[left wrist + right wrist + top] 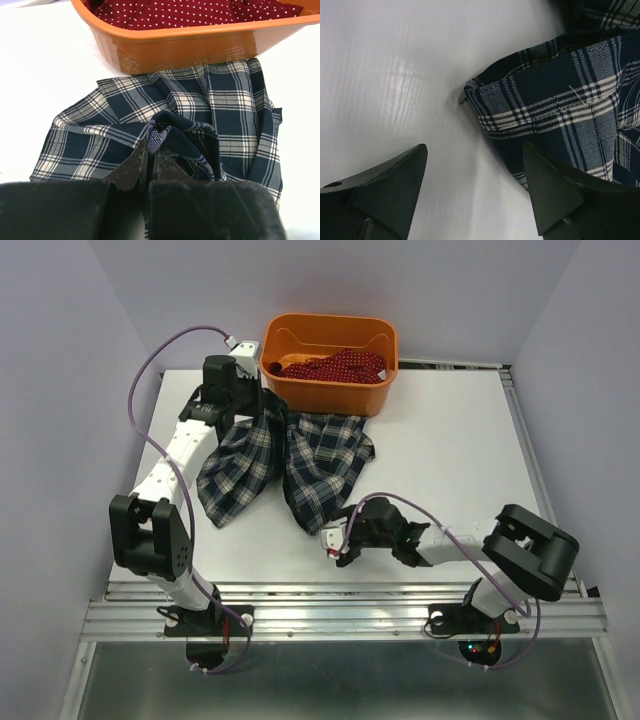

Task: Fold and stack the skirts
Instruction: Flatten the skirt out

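The tartan skirt [300, 465] lies crumpled on the white table in front of the tub; it also shows in the left wrist view [220, 110] and the right wrist view [570, 100]. The red dotted skirt [335, 365] lies in the orange tub; the left wrist view [190, 12] shows it too. My left gripper [262, 405] is shut on a bunched fold of the tartan skirt near its far edge, seen pinched in the left wrist view [151, 152]. My right gripper [337, 548] is open and empty at the skirt's near corner, its right finger [555, 190] over the cloth edge.
The orange plastic tub [300, 390] stands at the back of the table, just beyond the tartan skirt; its wall shows in the left wrist view [190, 50]. Bare white table [450, 460] lies to the right. Grey walls close in left, right and behind.
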You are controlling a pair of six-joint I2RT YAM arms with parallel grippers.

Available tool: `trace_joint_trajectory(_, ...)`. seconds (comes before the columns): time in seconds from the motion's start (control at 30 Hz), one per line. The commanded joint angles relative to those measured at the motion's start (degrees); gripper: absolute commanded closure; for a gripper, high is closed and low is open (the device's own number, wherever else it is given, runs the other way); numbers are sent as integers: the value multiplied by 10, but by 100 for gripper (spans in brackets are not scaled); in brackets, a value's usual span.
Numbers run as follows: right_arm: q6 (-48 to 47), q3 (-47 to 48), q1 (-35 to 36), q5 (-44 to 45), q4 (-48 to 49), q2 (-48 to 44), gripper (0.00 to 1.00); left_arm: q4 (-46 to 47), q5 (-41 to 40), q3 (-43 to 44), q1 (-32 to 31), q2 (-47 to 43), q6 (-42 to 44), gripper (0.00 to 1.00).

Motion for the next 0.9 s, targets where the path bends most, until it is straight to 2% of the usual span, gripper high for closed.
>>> trace_joint_trajectory(0.0,-55,5,10,41,177,74,20,26,22,4,7,-22,0,100)
trace_joint_trajectory(0.2,-121,4,15,2,218,126,37,37,40,-13,26,-36,4,100)
trace_joint_trajectory(0.5,-130,66,21,7,230,232,41,48,66,-38,48,-41,2,100)
trace_joint_trajectory(0.67,-137,84,21,14,212,264,51,49,85,-52,54,-44,5,100)
trace_joint_trajectory(0.7,-141,83,21,10,210,266,54,49,88,-54,55,-44,6,100)
trace_joint_trajectory(0.77,-127,80,21,2,217,266,75,49,95,-60,57,-46,11,100)
trace_joint_trajectory(0.83,-107,78,21,9,223,247,99,47,98,-62,59,-55,13,100)
trace_joint_trajectory(0.87,-80,78,21,27,230,235,99,44,97,-67,62,-59,34,100)
